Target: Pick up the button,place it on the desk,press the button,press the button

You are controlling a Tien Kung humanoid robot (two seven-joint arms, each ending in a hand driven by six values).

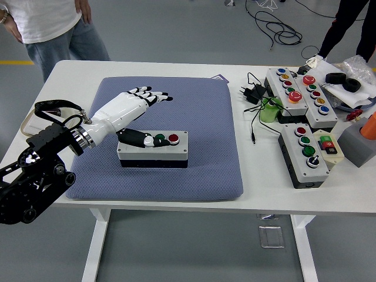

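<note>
We have the button box [153, 149] sitting flat on the blue pad [194, 106], about in the pad's middle, its green and red buttons facing up. Our left hand [126, 108] hovers over the box's left end, fingers spread and holding nothing, thumb low by the left button. To press well, we judge one digit should come straight down on a single cap (the box may slide on the pad otherwise). The white table [252, 188] carries more button boxes [302, 154] and cables at its far-right corner; a person [53, 26] stands beyond the far-left corner.
</note>
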